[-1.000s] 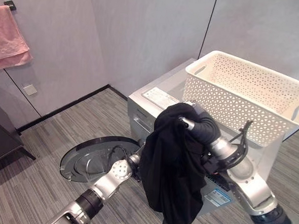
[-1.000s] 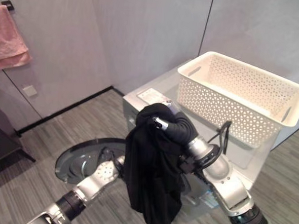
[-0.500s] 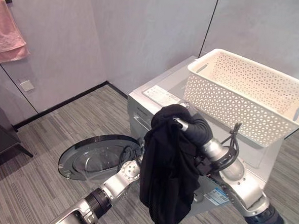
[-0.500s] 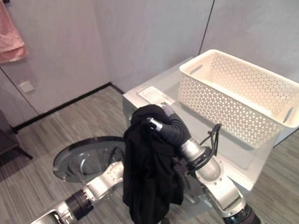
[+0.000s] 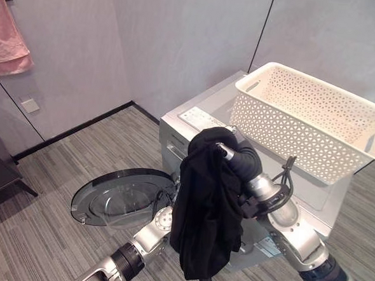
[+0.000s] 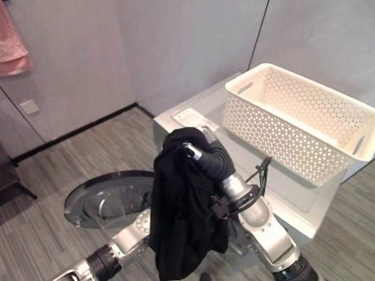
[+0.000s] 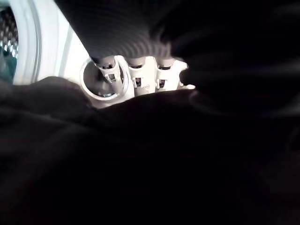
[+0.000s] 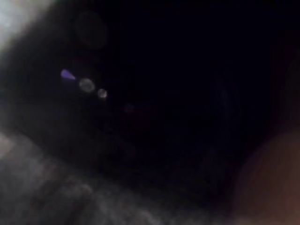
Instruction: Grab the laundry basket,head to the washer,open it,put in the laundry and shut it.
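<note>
I am seeing matt black cloth (image 5: pixel 205 218), a perforated cream plastic basket (image 5: pixel 316 123), the washer's (image 5: pixel 201 125) smooth grey top and its glossy glass door (image 5: pixel 120 197).

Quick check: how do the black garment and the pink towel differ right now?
The black garment hangs from the right hand in front of the washer; the pink towel hangs on the wall. The garment is dark and bunched, the towel pale and flatter. The garment is being carried; the towel is untouched. Both are cloth, hanging down.
</note>
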{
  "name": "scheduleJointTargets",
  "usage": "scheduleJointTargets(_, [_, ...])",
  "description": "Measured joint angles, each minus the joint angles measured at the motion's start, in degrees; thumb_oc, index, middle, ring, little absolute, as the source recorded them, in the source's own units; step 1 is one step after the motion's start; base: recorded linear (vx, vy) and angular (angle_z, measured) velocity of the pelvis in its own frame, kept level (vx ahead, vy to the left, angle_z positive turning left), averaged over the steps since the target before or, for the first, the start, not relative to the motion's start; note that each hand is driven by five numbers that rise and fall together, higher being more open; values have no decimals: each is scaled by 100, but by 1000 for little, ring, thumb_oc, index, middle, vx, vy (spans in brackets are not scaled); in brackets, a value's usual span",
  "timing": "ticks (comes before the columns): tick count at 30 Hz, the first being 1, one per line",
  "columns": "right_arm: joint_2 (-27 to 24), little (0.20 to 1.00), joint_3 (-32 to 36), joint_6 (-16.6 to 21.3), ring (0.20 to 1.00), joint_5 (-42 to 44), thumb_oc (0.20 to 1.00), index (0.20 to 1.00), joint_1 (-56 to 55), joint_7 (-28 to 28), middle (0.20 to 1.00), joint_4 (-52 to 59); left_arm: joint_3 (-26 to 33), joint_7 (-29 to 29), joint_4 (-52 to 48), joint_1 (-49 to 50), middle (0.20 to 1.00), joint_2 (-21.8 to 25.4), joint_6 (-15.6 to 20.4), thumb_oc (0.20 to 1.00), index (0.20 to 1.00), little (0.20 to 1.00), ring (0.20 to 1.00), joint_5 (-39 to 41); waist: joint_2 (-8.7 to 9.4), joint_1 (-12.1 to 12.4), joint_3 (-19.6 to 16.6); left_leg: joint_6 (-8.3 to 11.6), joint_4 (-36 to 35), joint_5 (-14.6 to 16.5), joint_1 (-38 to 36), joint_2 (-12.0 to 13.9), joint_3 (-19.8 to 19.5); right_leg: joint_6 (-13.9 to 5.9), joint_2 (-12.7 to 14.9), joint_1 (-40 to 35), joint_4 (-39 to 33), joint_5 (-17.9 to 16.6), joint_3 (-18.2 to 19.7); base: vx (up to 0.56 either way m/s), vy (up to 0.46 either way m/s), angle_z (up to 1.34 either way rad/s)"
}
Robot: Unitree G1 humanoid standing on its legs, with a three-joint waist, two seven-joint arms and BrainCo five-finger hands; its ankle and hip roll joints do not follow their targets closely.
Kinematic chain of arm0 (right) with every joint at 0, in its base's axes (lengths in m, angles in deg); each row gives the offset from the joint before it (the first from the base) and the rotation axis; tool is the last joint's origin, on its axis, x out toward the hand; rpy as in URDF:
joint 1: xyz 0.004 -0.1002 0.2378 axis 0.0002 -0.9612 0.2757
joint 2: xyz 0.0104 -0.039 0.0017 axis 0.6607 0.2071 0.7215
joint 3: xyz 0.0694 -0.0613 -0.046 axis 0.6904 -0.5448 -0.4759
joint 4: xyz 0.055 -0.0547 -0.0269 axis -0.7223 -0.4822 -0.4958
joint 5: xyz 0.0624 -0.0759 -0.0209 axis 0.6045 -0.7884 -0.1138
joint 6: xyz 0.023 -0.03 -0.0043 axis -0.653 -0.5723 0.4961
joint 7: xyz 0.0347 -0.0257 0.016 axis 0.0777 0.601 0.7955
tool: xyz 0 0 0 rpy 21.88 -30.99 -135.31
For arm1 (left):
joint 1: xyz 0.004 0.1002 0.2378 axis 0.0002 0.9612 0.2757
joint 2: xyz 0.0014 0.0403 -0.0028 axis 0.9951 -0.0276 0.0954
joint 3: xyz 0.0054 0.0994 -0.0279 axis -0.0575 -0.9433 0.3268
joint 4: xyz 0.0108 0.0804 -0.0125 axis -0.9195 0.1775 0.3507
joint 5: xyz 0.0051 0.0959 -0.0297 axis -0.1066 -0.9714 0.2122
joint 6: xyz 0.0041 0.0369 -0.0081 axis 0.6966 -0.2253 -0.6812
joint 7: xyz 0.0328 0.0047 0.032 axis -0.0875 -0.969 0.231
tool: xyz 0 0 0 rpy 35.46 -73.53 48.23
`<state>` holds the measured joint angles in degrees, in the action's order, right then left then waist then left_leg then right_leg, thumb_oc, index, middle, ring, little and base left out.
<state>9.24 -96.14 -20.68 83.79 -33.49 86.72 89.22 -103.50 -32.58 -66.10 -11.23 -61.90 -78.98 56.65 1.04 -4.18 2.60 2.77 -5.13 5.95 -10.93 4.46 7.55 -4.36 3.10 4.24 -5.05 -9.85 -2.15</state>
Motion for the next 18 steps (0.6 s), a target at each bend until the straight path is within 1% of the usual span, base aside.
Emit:
scheduleJointTargets(1, [106, 200, -139, 24, 200, 21, 200, 200, 32, -79, 200, -102, 149, 5, 20, 185, 555, -220, 62, 555, 555, 555, 555, 639, 57, 4, -1, 0, 0, 0, 9, -3, 66, 0, -1, 31, -6, 1, 25, -8, -2, -8])
scheduleJointTargets(2, [145, 200, -187, 36, 200, 43, 200, 200, 36, -95, 200, -136, 151, 24, 27, 207, 555, -250, 103, 555, 555, 555, 555, 825, 85, 5, -11, 0, 0, 0, 23, -7, 80, 7, -4, 53, -4, -9, 36, -18, -7, -11])
scheduleJointTargets(3, [194, 200, -226, 39, 200, 124, 200, 200, 38, -105, 200, -179, 158, 35, 31, 232, 200, -245, 164, 200, 200, 200, 200, 965, 115, 7, -8, 0, 0, 0, 22, -7, 97, 7, -6, 61, 0, -13, 51, -12, -6, -8])
scheduleJointTargets(6, [206, 200, -241, 53, 200, 245, 200, 200, 38, -123, 200, -327, 165, 125, 137, 250, 200, -241, 270, 200, 200, 200, 200, 1146, 190, -14, -6, -1, 0, 0, 17, -22, 119, -2, -6, 80, -1, -25, 116, -8, -7, -7])
scheduleJointTargets(8, [204, 200, -241, 53, 200, 261, 200, 200, 38, -142, 200, -378, 200, 130, 194, 245, 200, -248, 361, 200, 200, 200, 200, 1149, 211, -107, -8, -1, -2, 0, 18, -12, 121, -2, -14, 81, 0, -26, 117, -15, -32, -4])
scheduleJointTargets(9, [138, 200, -241, 55, 200, 349, 200, 200, -4, -178, 200, -393, 204, 124, 158, 347, 200, -254, 427, 200, 200, 200, 200, 1130, 222, -122, -3, -1, -2, 0, 50, 13, 125, -1, -1, 80, 0, -27, 114, -12, -38, 1])
scheduleJointTargets(11, [-57, 200, -237, 55, 200, 466, 200, 200, -188, -219, 200, -406, 204, 127, 140, 580, 200, -238, 450, 200, 200, 200, 200, 1098, 253, -122, 17, -1, -3, 0, 30, 49, 106, 9, -31, 81, -45, -23, 76, 4, -32, 5])
scheduleJointTargets(12, [-124, 517, -228, 59, 517, 488, 517, 517, -267, -192, 517, -415, 258, 114, 174, 676, 200, -170, 451, 200, 200, 200, 200, 1029, 246, -84, 21, -1, -3, 0, 46, 65, 97, 17, -32, 70, -44, -16, 39, 21, -20, 9])
scheduleJointTargets(13, [-309, 862, -216, 61, 862, 525, 862, 862, -379, -115, 862, -431, 381, 90, 249, 769, 200, -115, 456, 200, 200, 200, 200, 860, 245, -75, 22, -1, -3, 0, 67, 77, 93, 26, -33, 60, -45, -6, 4, 29, -2, 11])
scheduleJointTargets(14, [-716, 1000, -213, 16, 1000, 622, 1000, 1000, -498, -58, 1000, -426, 476, 167, 152, 862, 200, 84, 387, 200, 200, 200, 200, 891, 249, -98, 31, 1, -2, 0, 48, 82, 82, 29, -43, 68, -47, -6, 2, 21, -5, 10])
scheduleJointTargets(16, [-962, 1000, -171, -28, 1000, 645, 1000, 1000, -539, 0, 1000, -425, 509, 171, -131, 797, 200, 296, 368, 200, 200, 200, 200, 895, 224, -89, 43, 2, -1, -1, 62, 79, 71, 29, -37, 74, -47, -6, -2, 3, 2, 6])
scheduleJointTargets(18, [-1160, 1000, -57, -32, 1000, 690, 1000, 1000, -707, 138, 1000, -382, 390, 152, -734, 555, 200, 275, 364, 200, 200, 200, 200, 926, 183, -77, 56, 2, -1, -1, 85, 64, 46, 22, -14, 63, -47, -3, -23, -17, 5, 5])
